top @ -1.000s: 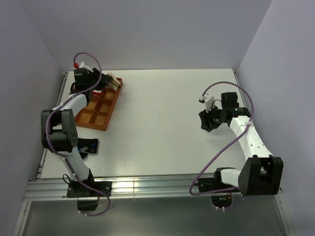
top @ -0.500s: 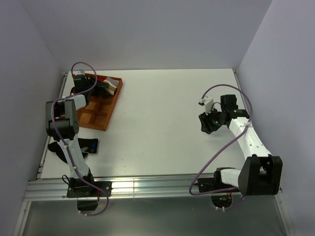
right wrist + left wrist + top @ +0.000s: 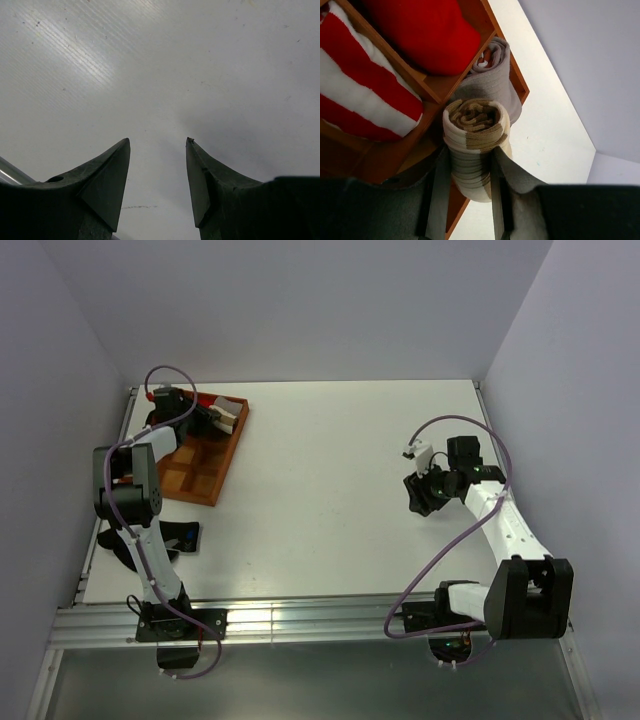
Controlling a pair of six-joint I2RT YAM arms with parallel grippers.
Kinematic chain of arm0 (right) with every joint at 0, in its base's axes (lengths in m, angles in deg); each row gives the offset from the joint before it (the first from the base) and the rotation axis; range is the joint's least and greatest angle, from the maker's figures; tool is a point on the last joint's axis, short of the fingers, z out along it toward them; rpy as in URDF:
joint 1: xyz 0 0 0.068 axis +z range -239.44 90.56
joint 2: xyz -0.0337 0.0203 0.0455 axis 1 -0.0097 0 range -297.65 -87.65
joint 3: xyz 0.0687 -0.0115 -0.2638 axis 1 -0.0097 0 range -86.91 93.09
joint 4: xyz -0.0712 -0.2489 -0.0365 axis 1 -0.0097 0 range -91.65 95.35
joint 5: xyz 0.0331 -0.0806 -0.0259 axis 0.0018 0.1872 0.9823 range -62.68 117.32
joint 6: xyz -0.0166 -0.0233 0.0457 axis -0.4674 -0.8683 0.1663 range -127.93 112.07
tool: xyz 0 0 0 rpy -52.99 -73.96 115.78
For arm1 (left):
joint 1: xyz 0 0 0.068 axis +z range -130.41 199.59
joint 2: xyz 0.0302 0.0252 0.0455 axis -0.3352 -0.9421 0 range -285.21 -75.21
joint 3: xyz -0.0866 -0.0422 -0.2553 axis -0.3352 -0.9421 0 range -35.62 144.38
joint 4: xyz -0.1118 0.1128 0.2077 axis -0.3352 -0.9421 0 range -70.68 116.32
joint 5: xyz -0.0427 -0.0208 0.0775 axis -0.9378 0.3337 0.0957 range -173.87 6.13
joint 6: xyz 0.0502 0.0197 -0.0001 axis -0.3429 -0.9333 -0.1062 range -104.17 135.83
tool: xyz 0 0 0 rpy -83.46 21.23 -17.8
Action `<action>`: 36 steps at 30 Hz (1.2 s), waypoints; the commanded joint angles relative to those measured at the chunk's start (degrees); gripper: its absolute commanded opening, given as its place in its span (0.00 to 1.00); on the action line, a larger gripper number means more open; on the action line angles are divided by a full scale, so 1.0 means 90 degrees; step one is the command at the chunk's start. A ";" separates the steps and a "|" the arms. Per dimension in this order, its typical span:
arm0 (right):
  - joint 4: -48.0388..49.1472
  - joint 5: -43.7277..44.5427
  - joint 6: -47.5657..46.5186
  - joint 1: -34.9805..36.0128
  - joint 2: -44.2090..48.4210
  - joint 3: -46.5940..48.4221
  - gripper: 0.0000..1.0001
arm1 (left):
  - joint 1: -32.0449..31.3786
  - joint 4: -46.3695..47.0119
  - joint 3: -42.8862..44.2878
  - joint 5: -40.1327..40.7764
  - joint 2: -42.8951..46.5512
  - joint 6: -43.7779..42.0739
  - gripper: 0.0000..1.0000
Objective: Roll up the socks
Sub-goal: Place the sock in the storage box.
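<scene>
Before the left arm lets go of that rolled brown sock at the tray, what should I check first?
1. Grip: ok, the left gripper pinches the rolled brown-and-tan sock between both fingers.
2. Roll intact: ok, its spiral looks tight.
3. Position: ok, it hangs at the wooden tray's end.
4. Cell beneath free: cannot tell, the roll hides it; a grey roll lies close behind.
5. The red-and-white sock: ok, in its own cell.
6. The right gripper: ok, open, holding nothing, above the table.
</scene>
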 commanded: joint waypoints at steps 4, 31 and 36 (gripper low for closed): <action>0.0084 0.0049 -0.0142 -0.0070 0.0324 -0.0046 0.56 | -0.0072 -0.2474 0.0332 0.0450 -0.0492 -0.0701 0.00; -0.0209 -0.0009 -0.0347 -0.0110 0.0744 -0.0046 0.55 | -0.0101 -0.4692 0.1182 0.0499 -0.1216 -0.2117 0.00; -0.0218 -0.0116 -0.0337 -0.0110 0.0744 -0.0075 0.55 | -0.0150 -0.4430 0.0938 0.0664 -0.0991 -0.2176 0.00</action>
